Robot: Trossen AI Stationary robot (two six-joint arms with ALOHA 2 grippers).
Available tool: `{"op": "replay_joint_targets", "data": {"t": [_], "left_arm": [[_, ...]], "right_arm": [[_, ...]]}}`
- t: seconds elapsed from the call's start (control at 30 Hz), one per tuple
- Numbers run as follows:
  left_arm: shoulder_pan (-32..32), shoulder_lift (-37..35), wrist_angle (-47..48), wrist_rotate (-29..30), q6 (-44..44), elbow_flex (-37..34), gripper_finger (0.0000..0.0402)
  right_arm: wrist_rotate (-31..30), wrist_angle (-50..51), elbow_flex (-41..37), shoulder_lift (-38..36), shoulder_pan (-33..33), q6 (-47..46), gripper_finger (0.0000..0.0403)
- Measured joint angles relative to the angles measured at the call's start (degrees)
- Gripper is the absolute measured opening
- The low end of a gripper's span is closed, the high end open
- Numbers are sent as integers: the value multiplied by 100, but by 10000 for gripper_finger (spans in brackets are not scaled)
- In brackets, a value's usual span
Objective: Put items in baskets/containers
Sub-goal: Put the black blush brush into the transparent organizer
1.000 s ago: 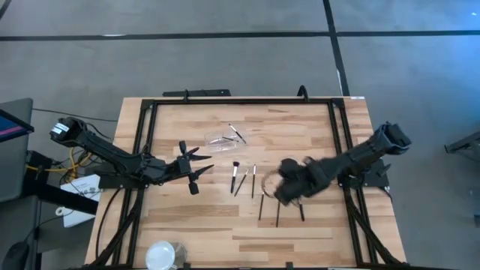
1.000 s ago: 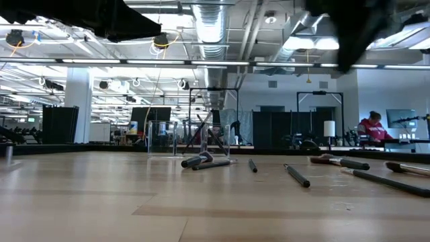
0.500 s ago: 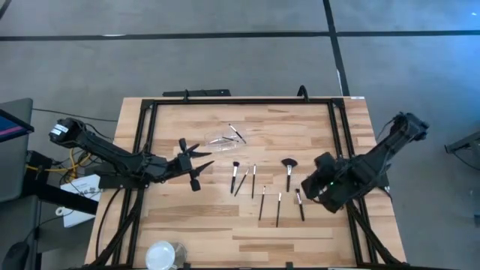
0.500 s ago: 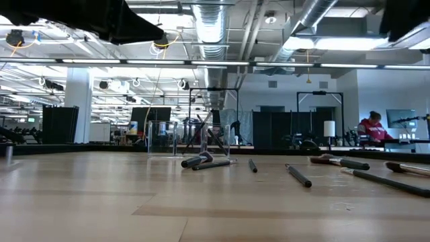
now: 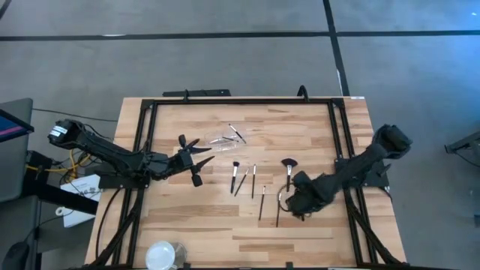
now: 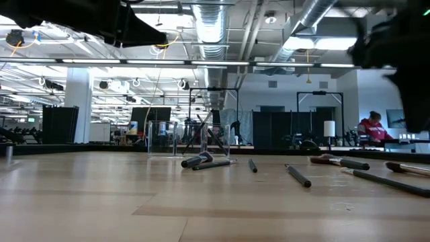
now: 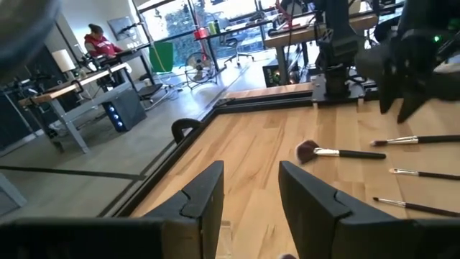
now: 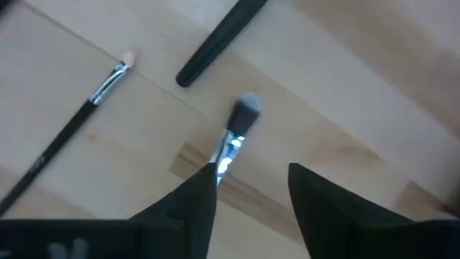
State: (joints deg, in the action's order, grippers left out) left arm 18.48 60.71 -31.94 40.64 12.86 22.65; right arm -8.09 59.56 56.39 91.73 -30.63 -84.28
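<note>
Makeup brushes point(image 5: 253, 181) lie in a loose row on the wooden table point(image 5: 187, 217), just on the near side of the clear container point(image 5: 223, 139), with their long axes running mostly from the far edge toward the near edge. The fan-shaped brush point(image 5: 288, 172) has its bristles turned toward the far edge. One brush point(image 5: 237, 133) lies slanted at the container's end. In the low view the container point(image 6: 178, 139) stands upright behind the brushes.

The right gripper point(image 5: 289, 201) hangs over the brushes farthest from the container. Half a second ago it sat farther out toward the right-hand rail; it has swung back inward, now covering the brush that lay bare there. Its wrist view shows the fingers point(image 8: 192, 205) parted, a grey-tipped brush point(image 8: 236, 138) passing between them, with no contact visible.

The left gripper point(image 5: 192, 160) hovers just beside the container with its fingers point(image 7: 203, 198) spread, barely moved.

Bare wood stretches from the brushes toward the near edge, and the black frame rails point(image 5: 148, 124) bound the table's sides. A round white object point(image 5: 160, 255) sits at the near edge, well apart from the container.
</note>
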Motion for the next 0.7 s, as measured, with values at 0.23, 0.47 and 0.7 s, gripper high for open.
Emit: {"op": "replay_joint_targets", "data": {"t": [0.23, 0.47, 0.7], "left_arm": [[-65, 1, 0, 0, 14, 0, 131], [-65, 1, -2, 0, 35, 0, 131], [-63, 2, -2, 0, 35, 0, 131]], "right_arm": [[306, -283, 1, 555, 561, 328, 217], [684, -353, 2, 875, 615, 332, 218], [714, -413, 38, 1136, 621, 353, 173]]}}
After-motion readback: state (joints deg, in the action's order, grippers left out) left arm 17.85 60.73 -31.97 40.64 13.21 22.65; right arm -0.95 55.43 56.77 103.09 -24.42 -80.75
